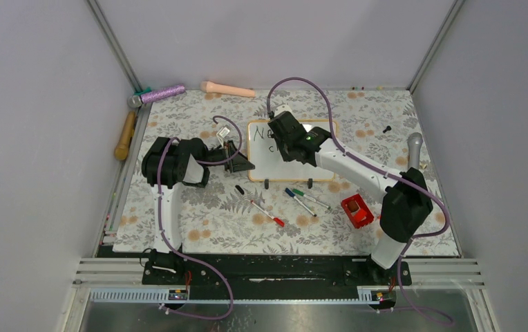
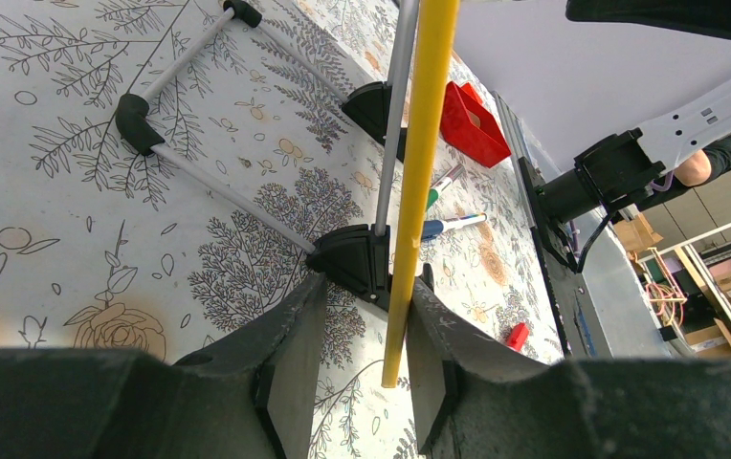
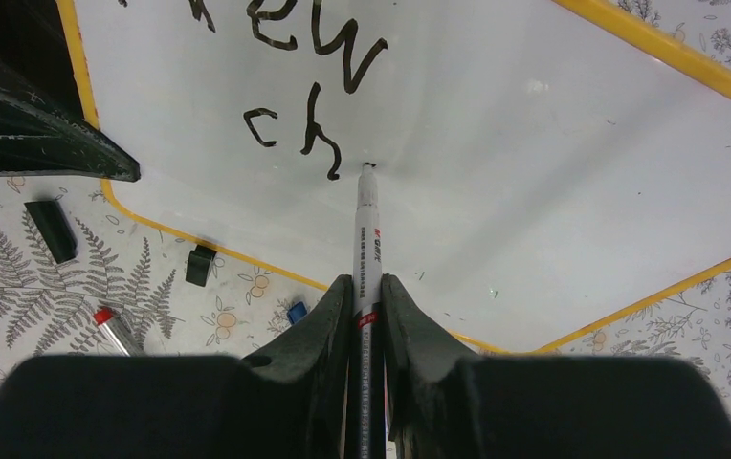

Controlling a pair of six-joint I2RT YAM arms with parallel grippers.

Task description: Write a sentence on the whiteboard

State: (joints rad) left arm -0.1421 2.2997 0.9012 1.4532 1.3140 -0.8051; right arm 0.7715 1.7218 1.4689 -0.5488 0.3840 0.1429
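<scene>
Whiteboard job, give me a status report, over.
Right gripper shut on marker, tip at whiteboard. Left gripper astride its frame, grip unclear. Sentence reads New ch so far. Loose pens lie off the board.

Whiteboard [image 3: 553,172]: glossy white, with a yellow frame in my wrist views.
Sentence [image 3: 314,96]: black strokes.
Marker [image 3: 366,220]: white barrel, black tip, small black print.
My right pincer [image 3: 366,282]: matte black.
My left pincer [image 2: 366,316]: matte black.
Counter [image 1: 199,221]: white cloth with a grey leaf-and-flower print and orange blossoms.
Box [image 1: 356,211]: red.
Loose pens [image 1: 303,203]: white barrels, with red, blue and green caps.
Cables [image 1: 301,79]: purple.
</scene>
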